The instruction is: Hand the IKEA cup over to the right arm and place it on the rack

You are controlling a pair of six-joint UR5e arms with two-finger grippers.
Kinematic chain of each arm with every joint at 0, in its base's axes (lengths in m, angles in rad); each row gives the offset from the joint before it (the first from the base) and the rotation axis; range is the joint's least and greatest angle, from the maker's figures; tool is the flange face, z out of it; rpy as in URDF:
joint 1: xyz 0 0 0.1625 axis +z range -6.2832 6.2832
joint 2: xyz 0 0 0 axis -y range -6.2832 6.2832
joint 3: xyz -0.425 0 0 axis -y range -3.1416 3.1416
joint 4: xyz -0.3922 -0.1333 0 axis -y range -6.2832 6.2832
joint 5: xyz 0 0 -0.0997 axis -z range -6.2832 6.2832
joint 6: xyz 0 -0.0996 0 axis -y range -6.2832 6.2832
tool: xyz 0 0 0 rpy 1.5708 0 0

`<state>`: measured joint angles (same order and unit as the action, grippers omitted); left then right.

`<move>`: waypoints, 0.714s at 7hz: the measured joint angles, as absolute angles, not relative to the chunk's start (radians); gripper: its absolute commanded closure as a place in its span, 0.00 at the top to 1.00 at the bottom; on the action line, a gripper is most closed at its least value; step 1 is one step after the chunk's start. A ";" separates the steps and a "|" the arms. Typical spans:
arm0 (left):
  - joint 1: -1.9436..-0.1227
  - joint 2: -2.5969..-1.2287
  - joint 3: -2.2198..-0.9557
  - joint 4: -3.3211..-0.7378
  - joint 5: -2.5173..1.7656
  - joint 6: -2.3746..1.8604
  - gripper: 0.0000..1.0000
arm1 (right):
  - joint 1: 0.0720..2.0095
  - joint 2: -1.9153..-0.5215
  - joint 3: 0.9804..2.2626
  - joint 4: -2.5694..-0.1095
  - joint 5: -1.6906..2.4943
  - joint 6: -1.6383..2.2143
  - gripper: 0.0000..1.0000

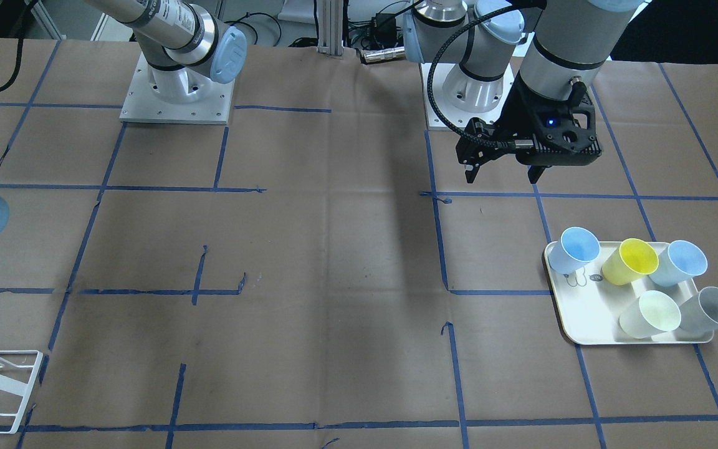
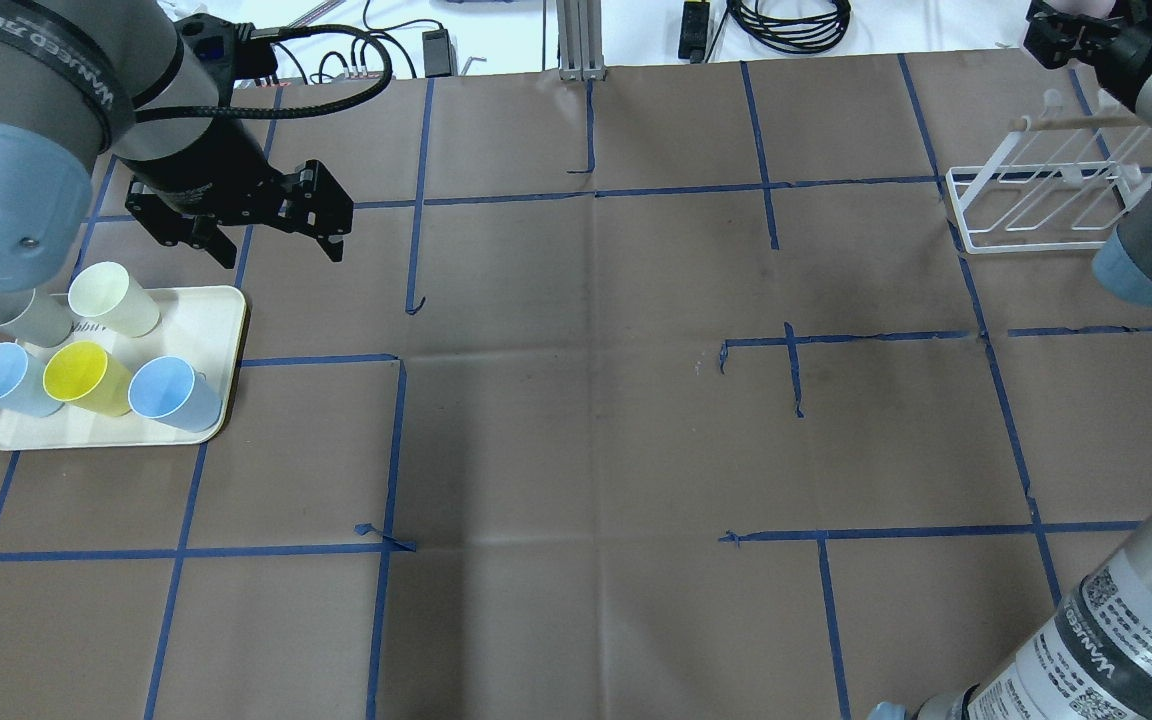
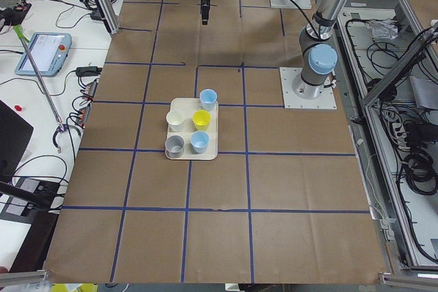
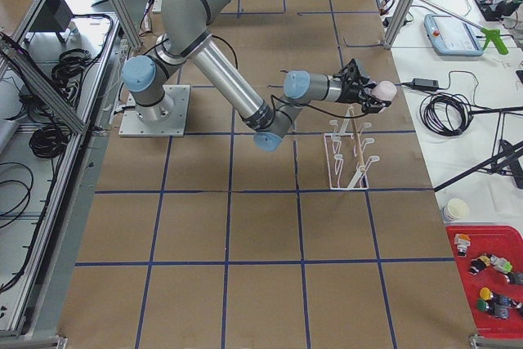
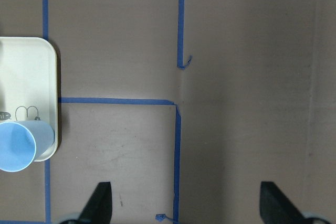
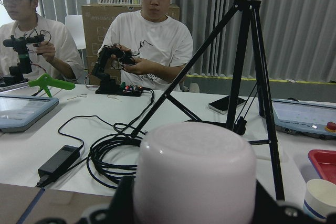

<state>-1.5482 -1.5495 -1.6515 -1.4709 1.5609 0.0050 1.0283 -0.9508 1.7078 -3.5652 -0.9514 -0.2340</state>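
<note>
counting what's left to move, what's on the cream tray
Five upright cups stand on the tray: blue cup, second blue cup, yellow cup, pale cup, grey cup. All look empty. A drawing is partly covered by the first blue cup; the tray floor beneath the cups is hidden.

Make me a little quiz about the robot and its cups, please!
1. Count: how many cups sit on the tray?
2. True or false: the left gripper holds a cup.
3. Pick one: what colour is the cup in the right gripper? A pink, B green, C black.

Key:
1. Five.
2. False: it is open and empty.
3. A: the pink cup sits between the right gripper's fingers.
</note>
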 measured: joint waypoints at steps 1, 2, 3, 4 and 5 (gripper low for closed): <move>-1.544 -1.542 -1.652 -1.488 1.555 0.008 0.99 | 1.015 -0.943 1.711 -3.586 -0.949 -0.235 0.31; -1.544 -1.539 -1.653 -1.494 1.552 0.009 0.99 | 1.002 -0.934 1.717 -3.613 -0.948 -0.236 0.31; -1.543 -1.535 -1.653 -1.497 1.551 0.009 0.99 | 0.995 -0.923 1.723 -3.637 -0.948 -0.236 0.31; -1.542 -1.530 -1.653 -1.498 1.553 0.010 0.99 | 0.991 -0.907 1.726 -3.666 -0.948 -0.236 0.31; -1.540 -1.526 -1.654 -1.499 1.557 0.010 0.99 | 0.990 -0.892 1.726 -3.690 -0.948 -0.237 0.31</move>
